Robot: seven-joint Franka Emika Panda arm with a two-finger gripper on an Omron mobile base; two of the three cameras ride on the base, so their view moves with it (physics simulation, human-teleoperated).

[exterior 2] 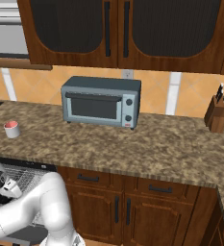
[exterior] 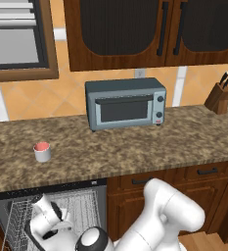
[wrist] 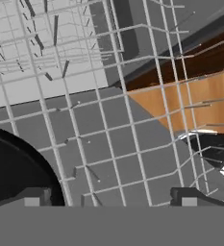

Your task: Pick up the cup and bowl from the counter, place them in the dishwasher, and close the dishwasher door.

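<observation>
Down inside the dishwasher [exterior: 86, 196], you have the gripper [wrist: 108, 199] low over the white wire rack [wrist: 132, 144], its two dark fingertips spread wide apart with nothing between them. You see the black bowl [wrist: 12, 163] lying in the rack at the lower left of the hand view, just beside the left fingertip; whether they touch cannot be told. Up on the counter [exterior: 135, 147], the cup [exterior: 42, 152] stands upright toward the left end, nearer the front edge than the wall, above the open dishwasher. The grey toaster oven [exterior: 125, 103] sits at the back edge, and a knife block [exterior: 222, 95] near the right end.
</observation>
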